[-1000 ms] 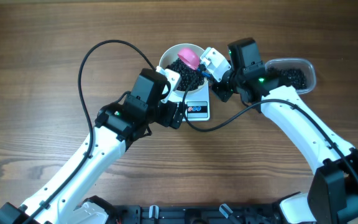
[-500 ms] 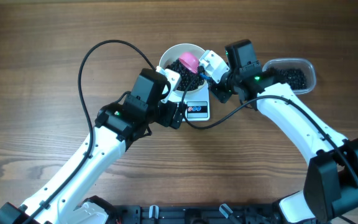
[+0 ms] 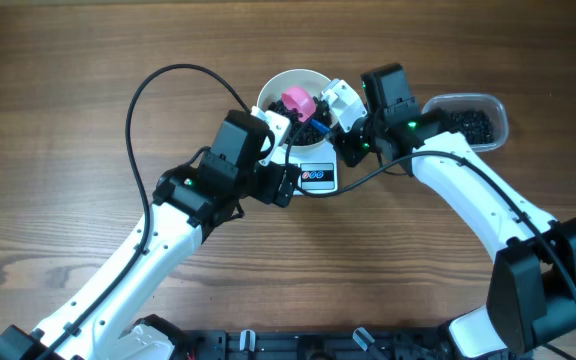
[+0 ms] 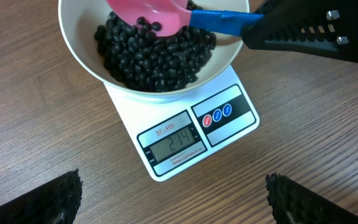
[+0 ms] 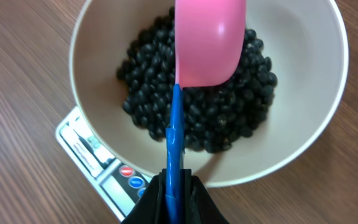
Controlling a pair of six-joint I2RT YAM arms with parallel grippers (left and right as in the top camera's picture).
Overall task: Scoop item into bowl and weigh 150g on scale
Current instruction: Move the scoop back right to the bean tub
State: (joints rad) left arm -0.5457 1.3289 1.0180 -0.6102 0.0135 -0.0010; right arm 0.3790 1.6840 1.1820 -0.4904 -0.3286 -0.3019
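**Overhead: scoop over a bowl that looks overfilled**

Right gripper (image 5: pixel 174 186) is pressed together on the blue handle of the pink scoop (image 5: pixel 207 43), pinching it near the end, so the scoop head reaches the middle of the bowl (image 5: pixel 316 74) while the arm keeps off the rim. The beans (image 4: pixel 154 56) sit as a dark heap in the bottom of the bowl, and a few lie on the scoop itself. The bowl stands on the scale (image 4: pixel 232 87), set toward the back so the display and three buttons show clear in front of it. That display seems to read 214, which I judge is over the target. So the scoop is probably there to take beans out, not to add more. The clear tub (image 3: pixel 502 120) waits just beside the right arm with more beans in it, a short swing away for returning the surplus. Left gripper (image 4: pixel 173 199) hangs spread wide and empty in front of the scale, touching nothing; from there its camera has a clean look at the reading
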